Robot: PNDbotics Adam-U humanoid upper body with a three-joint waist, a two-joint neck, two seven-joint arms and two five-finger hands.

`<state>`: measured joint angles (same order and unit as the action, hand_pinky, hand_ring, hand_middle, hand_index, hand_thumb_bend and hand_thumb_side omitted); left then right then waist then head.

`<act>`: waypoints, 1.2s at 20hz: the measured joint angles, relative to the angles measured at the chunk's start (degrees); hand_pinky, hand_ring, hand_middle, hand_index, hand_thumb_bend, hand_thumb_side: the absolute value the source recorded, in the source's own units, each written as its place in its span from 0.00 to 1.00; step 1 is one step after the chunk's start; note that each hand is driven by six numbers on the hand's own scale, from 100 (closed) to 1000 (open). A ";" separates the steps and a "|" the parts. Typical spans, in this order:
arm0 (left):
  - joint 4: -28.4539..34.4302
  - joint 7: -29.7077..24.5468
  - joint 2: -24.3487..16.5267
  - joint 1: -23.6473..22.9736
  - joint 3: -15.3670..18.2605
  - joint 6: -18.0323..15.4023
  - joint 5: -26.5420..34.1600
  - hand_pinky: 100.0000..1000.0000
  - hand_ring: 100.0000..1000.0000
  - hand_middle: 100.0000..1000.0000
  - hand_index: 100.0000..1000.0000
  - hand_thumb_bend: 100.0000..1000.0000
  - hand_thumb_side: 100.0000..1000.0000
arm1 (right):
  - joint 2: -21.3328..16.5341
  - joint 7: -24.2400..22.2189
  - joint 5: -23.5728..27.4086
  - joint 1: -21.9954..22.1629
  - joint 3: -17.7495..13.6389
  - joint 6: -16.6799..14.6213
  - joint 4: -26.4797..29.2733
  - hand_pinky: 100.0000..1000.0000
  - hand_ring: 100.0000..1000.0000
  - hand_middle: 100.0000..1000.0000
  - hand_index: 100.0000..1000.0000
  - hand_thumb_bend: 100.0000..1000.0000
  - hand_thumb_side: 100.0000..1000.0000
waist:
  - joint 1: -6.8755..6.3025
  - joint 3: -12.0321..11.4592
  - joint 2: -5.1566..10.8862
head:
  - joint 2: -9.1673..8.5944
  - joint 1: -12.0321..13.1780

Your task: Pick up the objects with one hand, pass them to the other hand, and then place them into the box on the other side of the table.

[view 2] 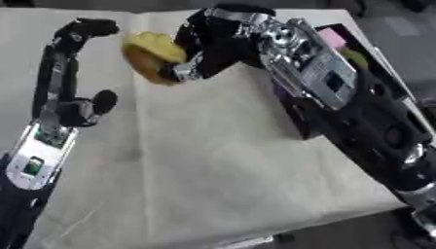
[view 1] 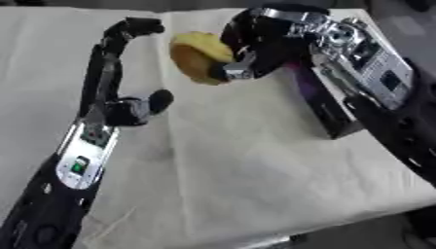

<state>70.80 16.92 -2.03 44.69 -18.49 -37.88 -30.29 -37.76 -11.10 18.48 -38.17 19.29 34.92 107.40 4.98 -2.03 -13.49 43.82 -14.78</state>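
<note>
Reaching up from the near left corner, the left arm is being stretched across the cream cloth-covered table (view 1: 255, 175), and the left hand (view 1: 115, 73) is being kept open, its long fingers (view 1: 136, 26) pointing away and bent at the tips, its thumb (view 1: 157, 99) jutting out to the side, nothing held. Just to that hand's right, apart from its fingertips, a yellow rounded object (view 1: 197, 56) is being gripped above the cloth by the right hand (view 1: 255, 46), whose dark fingers are being curled around the object's right side. Behind and to the right of the right hand, a dark box (view 2: 340, 48) is being partly hidden by the right forearm; something pink and something yellow-green are being shown inside.
</note>
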 measured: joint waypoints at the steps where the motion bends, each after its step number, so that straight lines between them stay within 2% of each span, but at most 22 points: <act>1: -0.17 0.08 -0.02 -0.18 0.11 0.08 -0.03 0.73 0.74 0.62 0.80 0.63 0.81 | -0.27 0.21 0.05 0.25 -0.26 -0.07 0.08 0.60 0.58 0.31 0.44 0.37 0.00 | 0.00 0.16 0.00 | 0.00 -0.02; 11: -0.68 1.13 -1.05 -1.85 0.98 0.67 -0.67 0.73 0.74 0.62 0.80 0.59 0.77 | -3.69 3.80 2.31 3.24 -3.35 -0.63 0.71 0.60 0.58 0.31 0.44 0.36 0.00 | -0.05 2.69 0.07 | 0.00 -0.48; 16: -0.94 1.52 -1.49 -2.43 1.02 0.54 -1.12 0.73 0.74 0.62 0.80 0.58 0.75 | -5.81 6.29 3.53 5.12 -5.23 -1.22 0.69 0.60 0.58 0.31 0.44 0.35 0.00 | -0.78 3.97 0.09 | 0.00 -0.64; 24: -0.97 1.84 -2.51 -3.18 1.24 0.55 -1.95 0.74 0.75 0.63 0.80 0.55 0.72 | -9.04 11.64 4.45 10.51 -8.73 -2.94 -0.88 0.60 0.58 0.31 0.44 0.33 0.00 | -1.08 5.09 0.17 | 0.12 -0.96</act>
<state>69.83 18.75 -4.54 41.51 -17.25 -37.33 -32.24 -46.79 0.54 22.93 -27.66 10.56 31.99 106.52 3.90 3.06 -13.32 43.94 -15.74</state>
